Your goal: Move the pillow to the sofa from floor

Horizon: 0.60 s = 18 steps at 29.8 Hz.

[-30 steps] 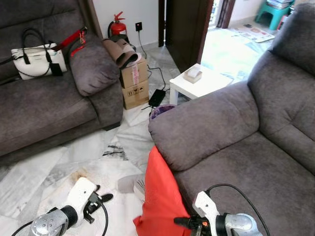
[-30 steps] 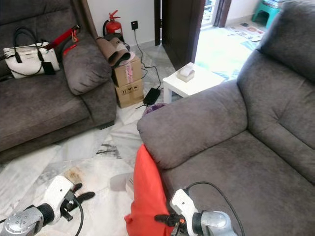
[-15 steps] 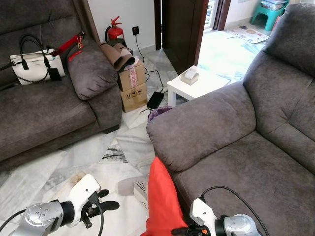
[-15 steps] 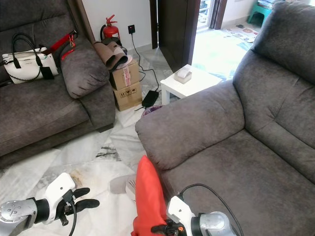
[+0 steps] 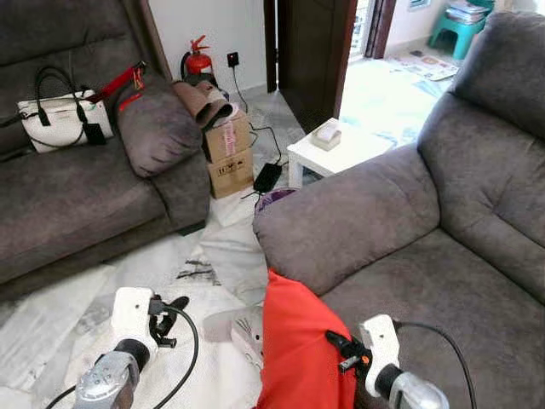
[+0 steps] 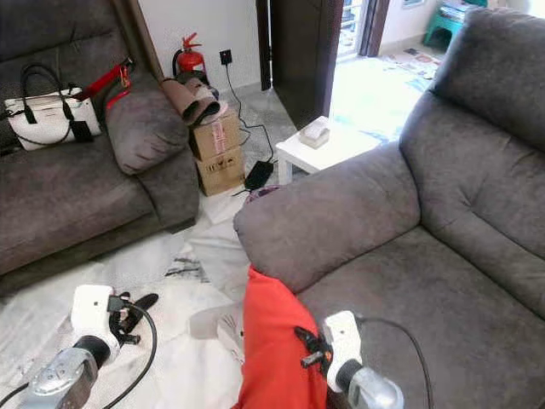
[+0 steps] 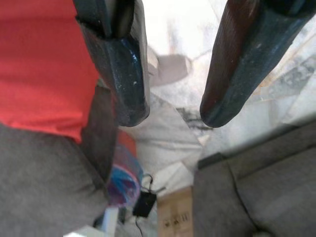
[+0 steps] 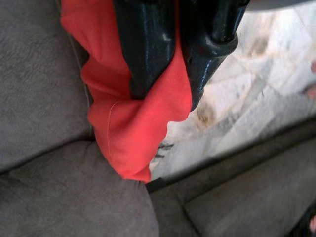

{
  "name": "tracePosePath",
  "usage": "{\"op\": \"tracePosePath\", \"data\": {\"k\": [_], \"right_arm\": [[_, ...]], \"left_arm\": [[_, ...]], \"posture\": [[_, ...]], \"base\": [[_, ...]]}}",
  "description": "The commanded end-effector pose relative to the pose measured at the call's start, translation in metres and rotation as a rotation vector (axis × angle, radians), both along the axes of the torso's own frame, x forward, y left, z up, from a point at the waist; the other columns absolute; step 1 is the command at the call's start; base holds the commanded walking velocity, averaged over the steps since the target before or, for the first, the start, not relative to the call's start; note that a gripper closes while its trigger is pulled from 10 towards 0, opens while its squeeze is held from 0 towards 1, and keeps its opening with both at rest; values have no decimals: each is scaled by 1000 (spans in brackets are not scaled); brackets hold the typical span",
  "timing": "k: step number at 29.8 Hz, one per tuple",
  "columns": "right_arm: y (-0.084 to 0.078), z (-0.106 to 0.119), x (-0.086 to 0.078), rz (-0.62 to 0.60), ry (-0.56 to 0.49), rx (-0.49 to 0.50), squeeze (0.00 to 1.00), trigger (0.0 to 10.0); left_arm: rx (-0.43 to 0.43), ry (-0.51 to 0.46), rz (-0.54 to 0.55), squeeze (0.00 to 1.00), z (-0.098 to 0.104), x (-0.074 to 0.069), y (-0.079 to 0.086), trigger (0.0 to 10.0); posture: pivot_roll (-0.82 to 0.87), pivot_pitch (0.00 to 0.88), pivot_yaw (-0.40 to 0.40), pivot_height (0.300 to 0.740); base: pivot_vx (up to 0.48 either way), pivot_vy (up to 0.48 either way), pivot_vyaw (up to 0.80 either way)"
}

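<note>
You lose the lower end of the red pillow (image 5: 302, 349) past the bottom edge of the head views, and the right gripper (image 5: 339, 349) covers part of its side. In the right wrist view its two fingers (image 8: 148, 44) hide the fold of cloth between them, and their bases are cut off. The left arm (image 5: 106, 385) runs out of frame below. Behind the sofa's armrest (image 5: 349, 217) a purple thing (image 5: 274, 198) barely peeks out; you cannot tell what it is. The box labels (image 5: 228, 136) are too small to read.

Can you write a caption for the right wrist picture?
Right claw pinching the red pillow beside the grey sofa.
</note>
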State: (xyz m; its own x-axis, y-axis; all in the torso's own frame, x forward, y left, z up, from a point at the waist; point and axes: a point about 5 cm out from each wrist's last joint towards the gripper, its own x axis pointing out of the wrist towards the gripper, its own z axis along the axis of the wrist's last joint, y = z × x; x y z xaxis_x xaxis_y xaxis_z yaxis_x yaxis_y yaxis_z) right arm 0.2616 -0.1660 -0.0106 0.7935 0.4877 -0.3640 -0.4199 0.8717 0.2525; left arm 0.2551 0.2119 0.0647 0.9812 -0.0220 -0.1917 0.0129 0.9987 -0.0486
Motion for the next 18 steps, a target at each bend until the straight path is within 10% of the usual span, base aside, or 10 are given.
{"op": "tracePosePath", "data": {"k": [1,18], "right_arm": [[0,18,15,-58,-106,43,0,10000],[4,25,30,-272,-118,57,0,10000]], "left_arm": [[1,-1,23,0,-1,-2,4,10000],[-20,-16,72,0,-5,-1,2,10000]], "posture": [[91,102,65,740],[95,136,58,740]], "base": [[0,0,0],[0,0,0]]}}
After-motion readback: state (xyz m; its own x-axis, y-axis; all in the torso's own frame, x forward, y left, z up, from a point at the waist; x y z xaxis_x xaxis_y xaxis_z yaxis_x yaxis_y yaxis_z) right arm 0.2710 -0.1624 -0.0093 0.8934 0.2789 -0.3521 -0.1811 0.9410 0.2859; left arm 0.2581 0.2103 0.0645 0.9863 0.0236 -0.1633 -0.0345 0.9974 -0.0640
